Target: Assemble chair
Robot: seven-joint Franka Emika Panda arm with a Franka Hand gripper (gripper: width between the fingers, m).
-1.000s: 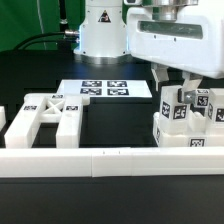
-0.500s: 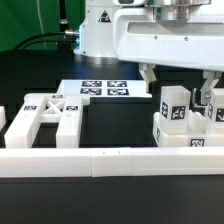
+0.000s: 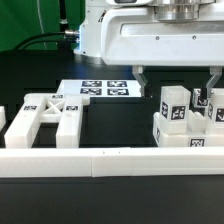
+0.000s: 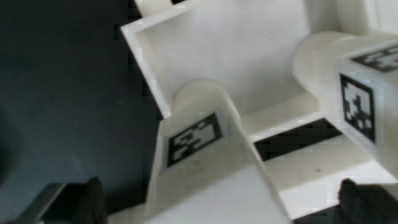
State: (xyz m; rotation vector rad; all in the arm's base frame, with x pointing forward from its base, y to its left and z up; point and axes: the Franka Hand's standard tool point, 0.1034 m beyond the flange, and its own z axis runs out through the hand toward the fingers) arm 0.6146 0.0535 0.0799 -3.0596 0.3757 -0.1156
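On the table [image 3: 110, 200], at the exterior view's right, the seat [image 3: 190, 138] stands with a post [image 3: 174, 108] up. Above it the pincer [image 3: 177, 76] hangs wide apart, holding nothing. The plastic looks hard, light and slippery; best grab a post's flat sides.

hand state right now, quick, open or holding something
Hand: open wide, holding nothing, over the glossy white square post.

wrist | tagged square post [image 4: 199, 140] in front of flat white seat slab [image 4: 214, 50] | second tagged post [image 4: 365, 75] near it | dark fingertips [image 4: 68, 200] spread wide, clear of both | black table [image 4: 54, 90] alongside
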